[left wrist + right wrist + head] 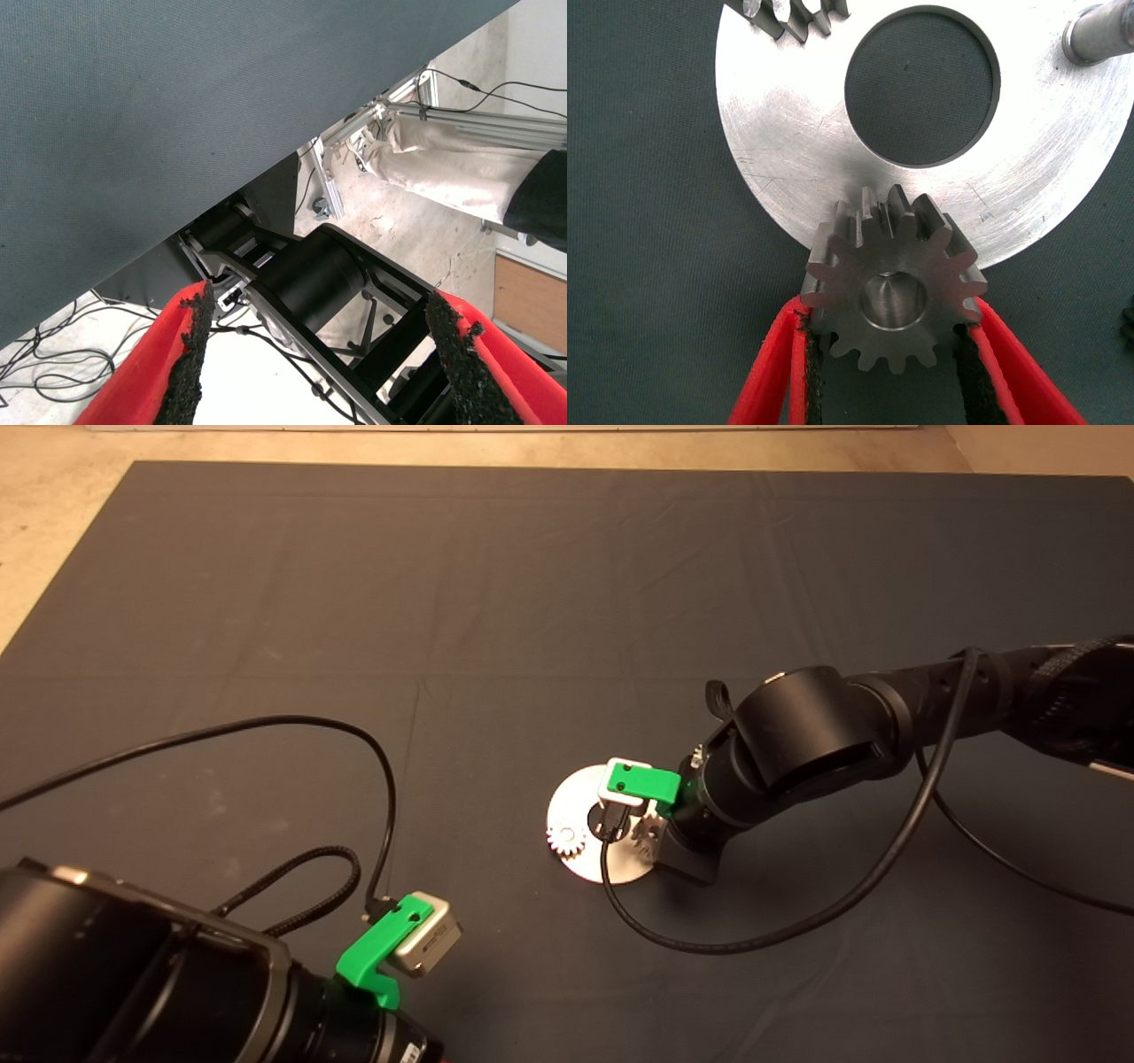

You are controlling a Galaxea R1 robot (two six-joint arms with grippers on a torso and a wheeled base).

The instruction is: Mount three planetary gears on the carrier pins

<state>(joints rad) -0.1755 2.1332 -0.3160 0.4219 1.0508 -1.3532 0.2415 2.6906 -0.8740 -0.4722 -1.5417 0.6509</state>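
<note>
The right gripper (pixel 888 354), jaws closed on a planetary gear (pixel 890 288) at the carrier disc's (pixel 797 150) rim, apparently over a pin, could jam it if tilted; the left gripper (pixel 323 354) idles agape.

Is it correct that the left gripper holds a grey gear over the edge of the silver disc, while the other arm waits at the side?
No: the right gripper holds that gear over the disc, as the right wrist view shows. The left gripper waits, open.

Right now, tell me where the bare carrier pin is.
In the right wrist view, the bare pin stands on the disc, across the central hole from the gear in the right pincer.
</note>
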